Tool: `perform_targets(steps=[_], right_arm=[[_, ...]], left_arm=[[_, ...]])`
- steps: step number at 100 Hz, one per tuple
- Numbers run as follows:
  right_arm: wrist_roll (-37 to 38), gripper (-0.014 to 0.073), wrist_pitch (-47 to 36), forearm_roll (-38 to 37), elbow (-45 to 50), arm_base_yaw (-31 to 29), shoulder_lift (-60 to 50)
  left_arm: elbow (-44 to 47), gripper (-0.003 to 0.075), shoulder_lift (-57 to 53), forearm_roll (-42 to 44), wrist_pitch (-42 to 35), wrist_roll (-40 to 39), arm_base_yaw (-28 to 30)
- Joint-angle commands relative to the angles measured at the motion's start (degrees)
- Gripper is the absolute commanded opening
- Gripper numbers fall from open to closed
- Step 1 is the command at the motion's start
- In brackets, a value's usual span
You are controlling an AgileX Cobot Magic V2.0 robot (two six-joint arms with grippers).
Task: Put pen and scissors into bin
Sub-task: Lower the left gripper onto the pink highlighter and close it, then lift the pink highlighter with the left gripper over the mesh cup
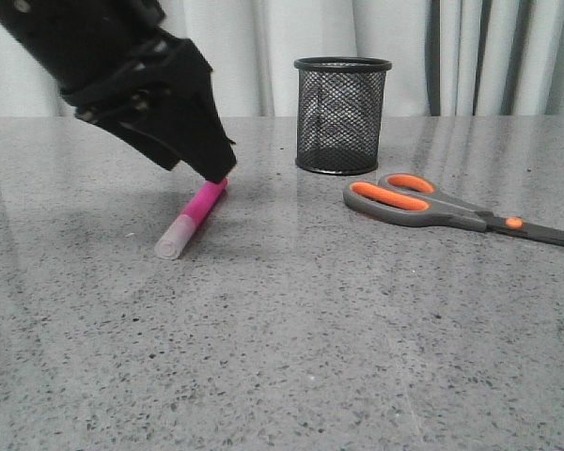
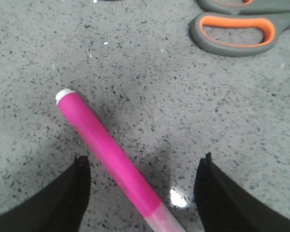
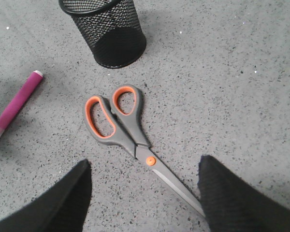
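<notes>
Left pincer point(image 2: 142, 193) open, straddling pen point(image 2: 108, 157) flat on surface point(image 1: 282, 357) left of bin point(image 1: 342, 115), scissors point(image 3: 130, 133) under open right pincer point(image 3: 145, 198); lower, square to barrel, clamp mid-body.

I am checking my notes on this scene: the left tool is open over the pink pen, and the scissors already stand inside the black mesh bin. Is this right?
Not quite. The scissors are not in the bin; they lie flat on the table beside it, as the front view shows. The rest holds: the left tool is open over the pink pen.
</notes>
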Motion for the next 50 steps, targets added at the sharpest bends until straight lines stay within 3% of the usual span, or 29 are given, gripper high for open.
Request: perform_targets(steps=[1, 15, 50], right_arm=[[-0.7, 0.0431, -2.0, 1.8, -2.2, -0.3, -0.1], [-0.8, 0.0430, -2.0, 1.8, -2.2, -0.3, -0.1], [-0.8, 0.0430, -2.3, 1.8, -2.2, -0.3, -0.1]], left_arm=[[-4.9, 0.0429, 0.8, 2.7, 1.4, -3.1, -0.5], [-7.0, 0.0429, 3.5, 7.1, 2.6, -5.4, -0.5], [-7.6, 0.0429, 6.1, 8.0, 1.7, -5.5, -0.5]])
